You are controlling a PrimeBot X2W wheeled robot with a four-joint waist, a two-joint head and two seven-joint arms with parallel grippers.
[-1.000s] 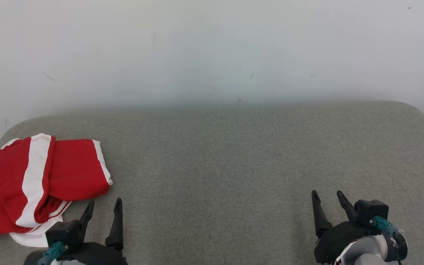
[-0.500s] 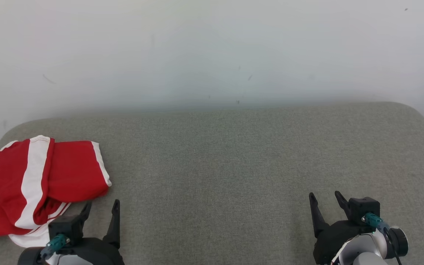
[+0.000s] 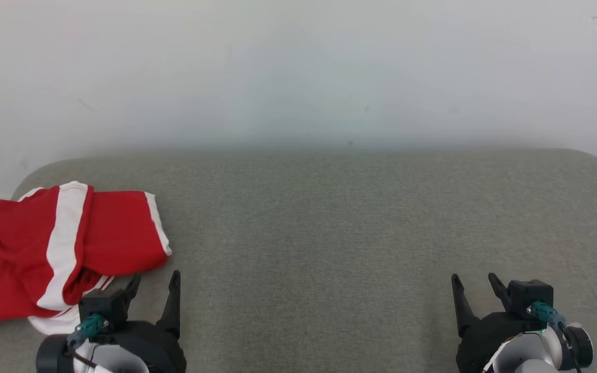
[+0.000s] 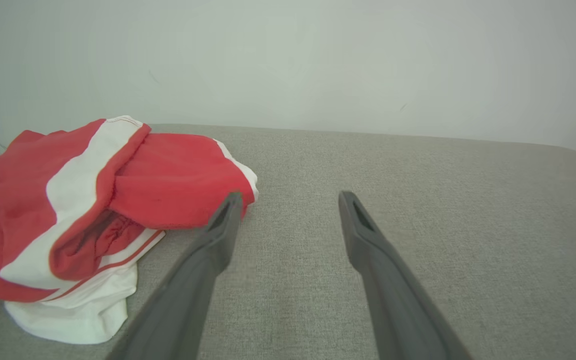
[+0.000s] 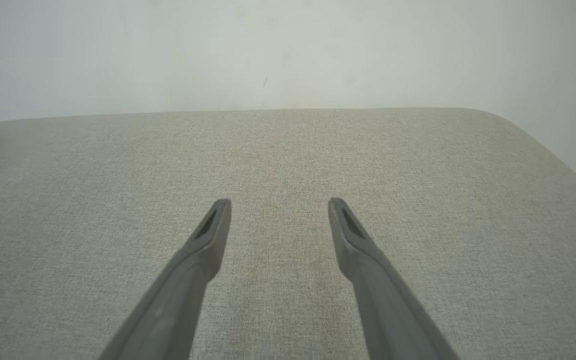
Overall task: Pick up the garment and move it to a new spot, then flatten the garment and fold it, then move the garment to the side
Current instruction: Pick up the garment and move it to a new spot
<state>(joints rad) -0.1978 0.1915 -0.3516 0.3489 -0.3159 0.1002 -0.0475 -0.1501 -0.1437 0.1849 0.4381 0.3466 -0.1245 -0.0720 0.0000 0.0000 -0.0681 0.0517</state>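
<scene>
My left claw sits low with its two dark fingers spread wide and nothing between them. My right claw is the same, fully apart and holding nothing.

The garment, red with white stripes and crumpled, lies on the grey cushion just ahead of the left claw and to its left. In the left wrist view that claw's left fingertip overlaps the garment's near edge, but I cannot tell whether it touches. The garment is well apart from the right claw, far off to that claw's left.

Compared with a second ago, everything in the head view has shifted a little to the right together. So the camera turned, and the garment and claws keep their places relative to each other.
</scene>
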